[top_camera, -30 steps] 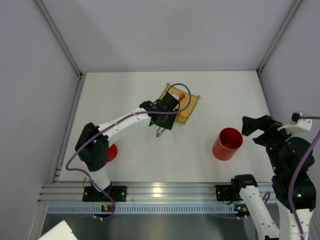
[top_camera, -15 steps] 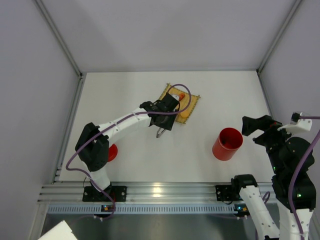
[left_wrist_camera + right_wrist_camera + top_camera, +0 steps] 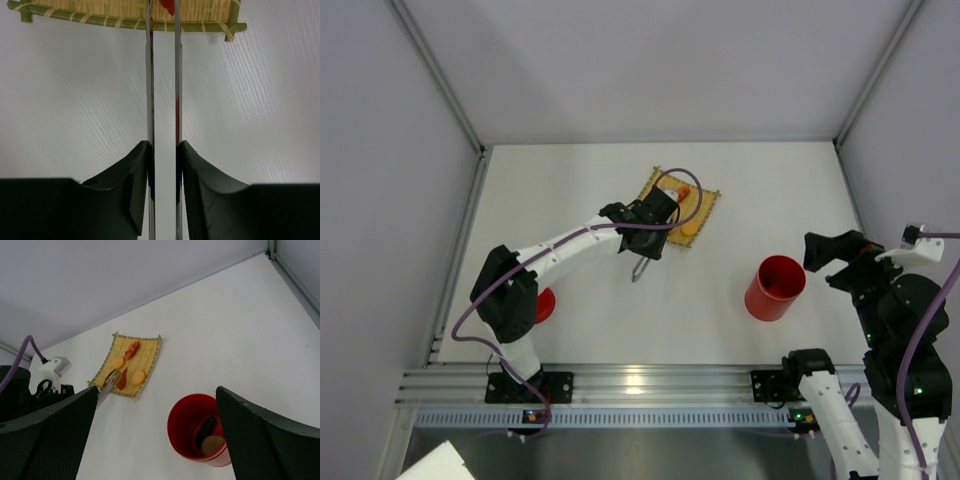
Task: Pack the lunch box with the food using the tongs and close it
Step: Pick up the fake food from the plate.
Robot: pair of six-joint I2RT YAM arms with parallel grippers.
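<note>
My left gripper [image 3: 164, 150] is shut on the tongs [image 3: 149, 75], one slim arm against each finger. The arms run across the yellow mat's [image 3: 100, 7] edge, where a red food piece [image 3: 170, 5] sits between the tips. In the top view the left gripper [image 3: 650, 228] hovers at the mat's near corner, the tongs' tail [image 3: 638, 270] sticking out behind. The red lunch box [image 3: 187, 415] stands upright and lidless, holding a dark piece [image 3: 206, 427] and a white round piece [image 3: 212, 444]. My right gripper [image 3: 156, 388] hangs open above it.
The round red lid [image 3: 544, 304] lies beside the left arm's base. On the mat [image 3: 147, 352] lie an orange-red piece [image 3: 132, 349] and two yellow rounds [image 3: 118, 362] [image 3: 138, 377]. The lunch box [image 3: 775, 287] stands at the right of the table.
My left gripper has squeezed the tongs, bringing their arms closer together. The right arm has not moved.
</note>
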